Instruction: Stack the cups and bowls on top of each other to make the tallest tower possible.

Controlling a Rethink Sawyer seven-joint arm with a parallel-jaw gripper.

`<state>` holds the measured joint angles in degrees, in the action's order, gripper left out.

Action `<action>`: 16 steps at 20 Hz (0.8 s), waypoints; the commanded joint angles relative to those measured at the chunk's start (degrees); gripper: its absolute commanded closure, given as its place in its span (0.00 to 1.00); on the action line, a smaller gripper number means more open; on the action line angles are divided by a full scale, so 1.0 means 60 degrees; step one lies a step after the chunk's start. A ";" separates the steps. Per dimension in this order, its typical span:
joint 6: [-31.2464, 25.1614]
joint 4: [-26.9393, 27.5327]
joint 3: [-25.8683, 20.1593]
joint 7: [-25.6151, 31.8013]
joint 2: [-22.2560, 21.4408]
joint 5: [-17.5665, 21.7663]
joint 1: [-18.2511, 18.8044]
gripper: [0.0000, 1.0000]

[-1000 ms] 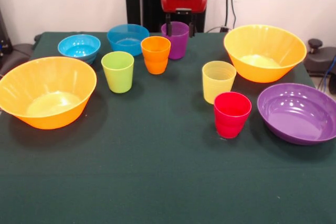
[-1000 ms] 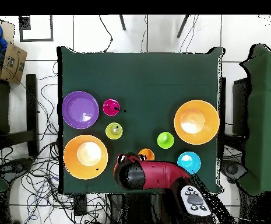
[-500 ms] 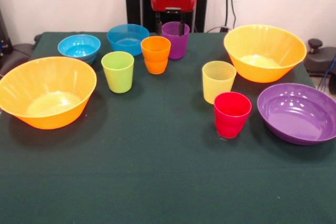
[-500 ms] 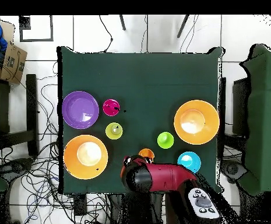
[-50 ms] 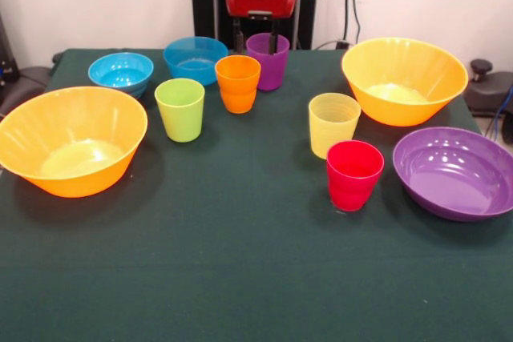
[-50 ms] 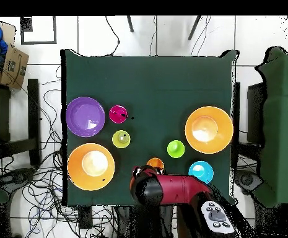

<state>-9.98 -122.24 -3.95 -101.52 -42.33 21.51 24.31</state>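
Observation:
My gripper (image 5: 256, 41) hangs at the table's far edge, open, just above the purple cup (image 5: 269, 65). One finger stands left of the cup's rim and the other over its mouth. Beside it are the orange cup (image 5: 238, 83), the green cup (image 5: 179, 109), the deeper blue bowl (image 5: 195, 58) and the cyan bowl (image 5: 120, 71). The yellow cup (image 5: 333, 123) and the red cup (image 5: 353, 174) stand to the right. Every piece stands alone, so no tower shows. In the overhead view my arm (image 6: 165, 189) hides the purple cup and the deeper blue bowl.
A large orange bowl (image 5: 72, 142) sits at the left, another orange bowl (image 5: 403, 80) at the back right, and the purple bowl (image 5: 454, 172) at the right edge. A dark green cloth (image 5: 240, 278) covers the table. Cables lie on the floor (image 6: 41, 186).
The gripper has shifted left, from around the purple cup's right side to its left rim. No cup or bowl has moved.

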 commanded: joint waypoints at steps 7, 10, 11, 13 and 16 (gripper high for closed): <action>0.1421 0.0585 -0.0090 -0.0924 0.1061 0.0458 -0.0429 0.00; 0.1488 0.0649 -0.0115 -0.0822 0.1171 0.0478 -0.0368 0.00; 0.1524 0.0669 -0.0159 -0.0783 0.1242 0.0500 -0.0315 0.00; 0.1579 0.0714 -0.0234 -0.0723 0.1353 0.0531 -0.0232 0.00; 0.1641 0.0701 -0.0255 -0.0671 0.1405 0.0574 -0.0154 0.00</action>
<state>-2.71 -122.21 -3.06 -101.52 -36.83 21.49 23.53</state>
